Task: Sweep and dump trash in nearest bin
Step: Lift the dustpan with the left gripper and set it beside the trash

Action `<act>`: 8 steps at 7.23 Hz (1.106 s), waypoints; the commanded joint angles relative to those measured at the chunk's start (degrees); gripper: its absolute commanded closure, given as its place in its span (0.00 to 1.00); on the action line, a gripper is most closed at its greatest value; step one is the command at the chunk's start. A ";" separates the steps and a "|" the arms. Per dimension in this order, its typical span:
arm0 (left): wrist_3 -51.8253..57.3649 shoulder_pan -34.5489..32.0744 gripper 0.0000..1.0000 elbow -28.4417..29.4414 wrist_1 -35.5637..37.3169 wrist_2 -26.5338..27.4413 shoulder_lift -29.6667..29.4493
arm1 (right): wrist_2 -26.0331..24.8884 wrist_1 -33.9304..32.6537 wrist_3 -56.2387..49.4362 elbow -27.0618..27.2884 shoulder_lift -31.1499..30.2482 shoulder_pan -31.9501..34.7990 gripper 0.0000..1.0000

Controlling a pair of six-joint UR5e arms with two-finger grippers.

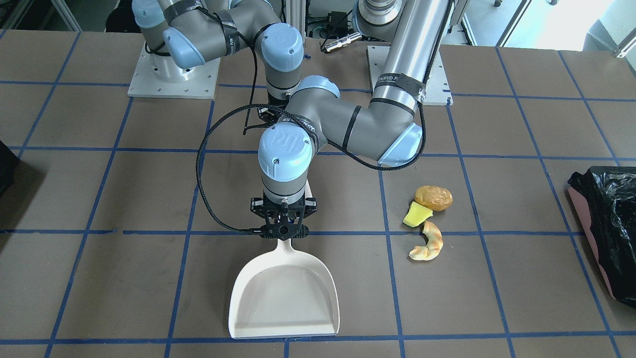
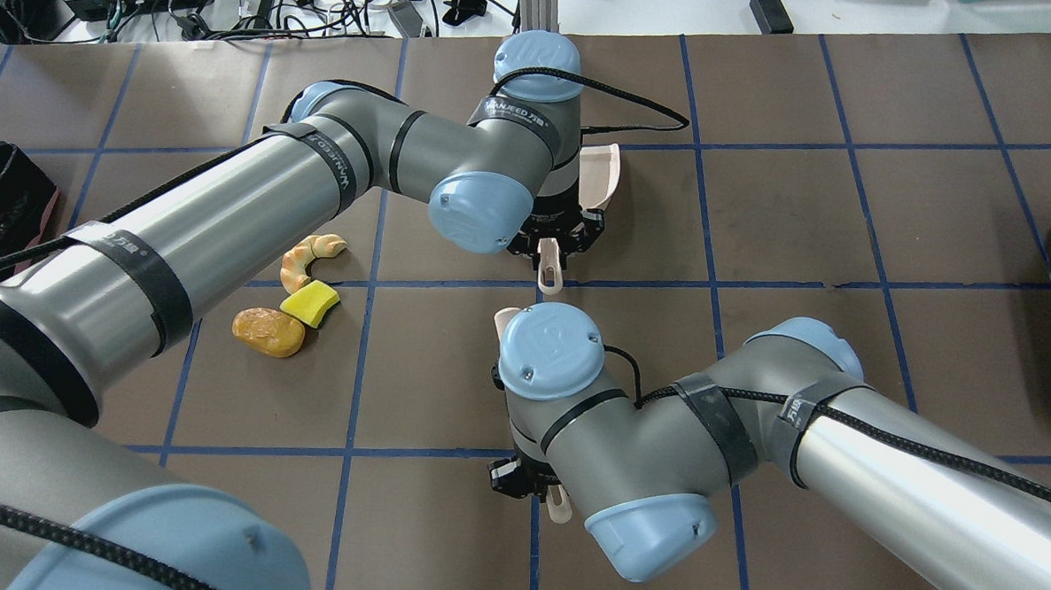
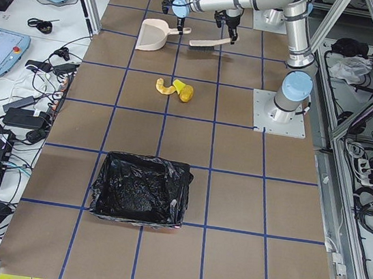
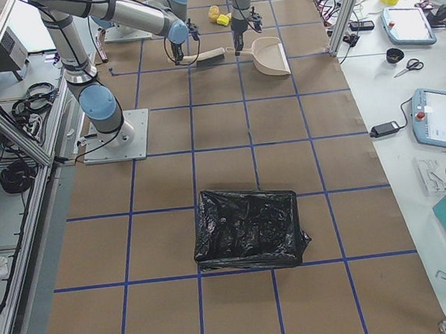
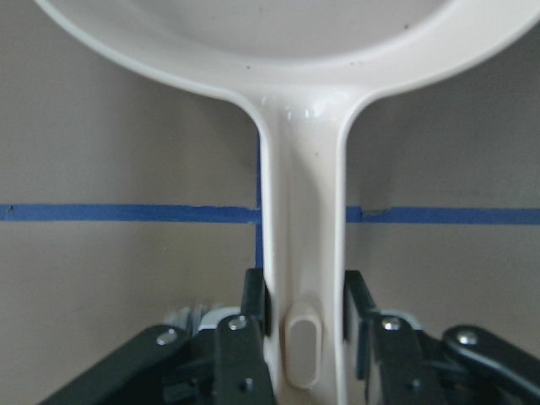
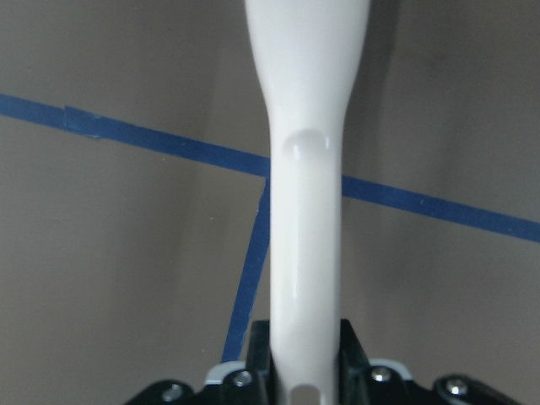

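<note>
Cream dustpan (image 1: 285,293) handle clamped in left claw (image 5: 305,295); right claw (image 6: 304,350) clamps brush (image 3: 209,43) handle

We see a brown tabletop (image 1: 74,278) gridded with blue tape, a cream dustpan (image 1: 285,298), a golden-brown oval (image 1: 434,197), a yellow-green wedge (image 1: 416,215), an orange-and-cream crescent (image 1: 430,242), and a pink-sided bin (image 1: 608,214) (glossy black liner).

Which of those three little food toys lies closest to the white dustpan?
The curved orange-and-cream croissant; the yellow-green wedge and brown potato lie farther from the dustpan.
</note>
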 commanded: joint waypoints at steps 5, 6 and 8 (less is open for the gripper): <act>27.34 14.67 1.00 7.74 -13.13 3.36 7.84 | -0.19 0.45 10.33 -0.01 -2.98 0.17 1.00; 37.60 21.34 1.00 10.38 -20.51 3.79 9.77 | -0.10 0.28 14.18 -0.10 -2.99 1.12 1.00; 64.21 35.05 1.00 11.46 -25.41 8.33 12.50 | -0.19 -0.51 22.62 -0.63 -3.07 2.88 1.00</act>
